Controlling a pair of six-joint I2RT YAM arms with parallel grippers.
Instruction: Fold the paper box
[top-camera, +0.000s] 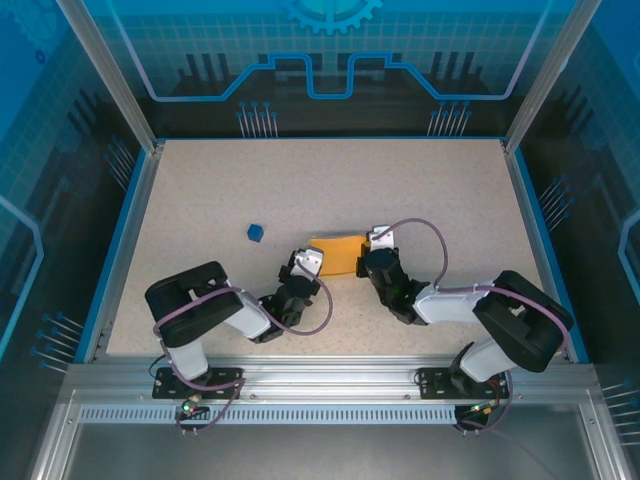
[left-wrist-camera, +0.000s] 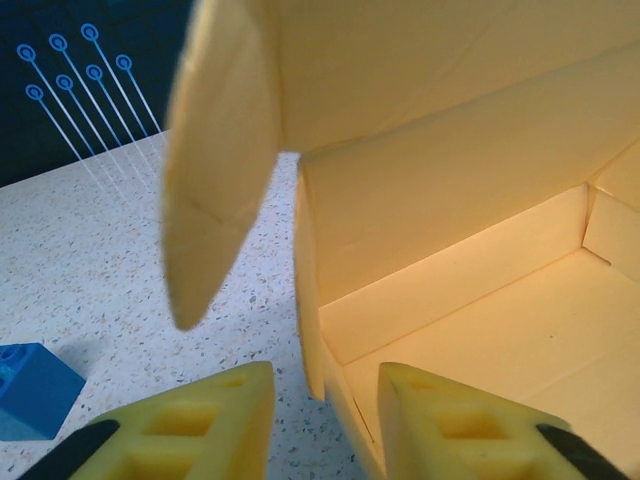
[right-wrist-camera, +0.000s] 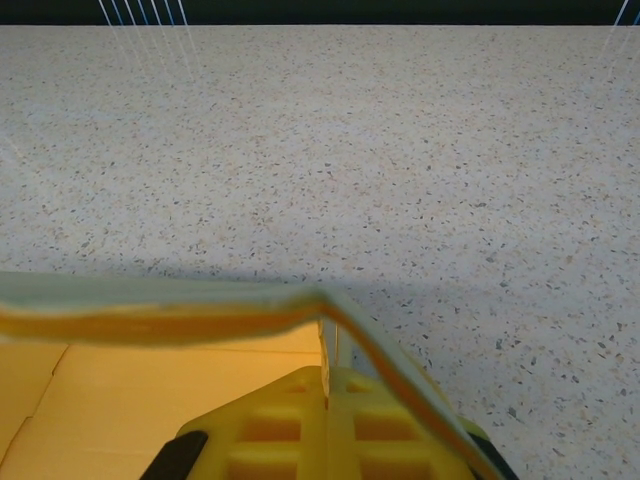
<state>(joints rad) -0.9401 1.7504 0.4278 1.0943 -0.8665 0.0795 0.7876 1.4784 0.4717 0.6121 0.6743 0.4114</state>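
Currently judged as partly done, roughly mid-sequence. Find the paper box (top-camera: 335, 254) near the middle of the tabletop (top-camera: 200, 190), directly between the two hands, with a small blue block (top-camera: 255, 232) lying apart to its left (no part in the fold). From the left wrist view, read off the completed part: base flat on the surface, long side wall and far end wall raised and creased, inner corner formed. Note also one rounded flap (left-wrist-camera: 215, 190) hanging loose above the near corner, neither tucked nor locked. Check the left hand (left-wrist-camera: 325, 380): pads apart, straddling the upright edge of the near wall, no clamping of the card visible. Check the right hand (right-wrist-camera: 325, 390): pads pressed together, pinching the thin rim of the opposite wall, with that rim bowed slightly along its top. Count as left to do, by judgement: tucking the loose flap, closing the near end, locking the tabs. Seating of the walls beneath the right hand: not determinable from these views. Expect thin card to spring back on release, so treat the raised walls as provisional pending locking of the tabs.
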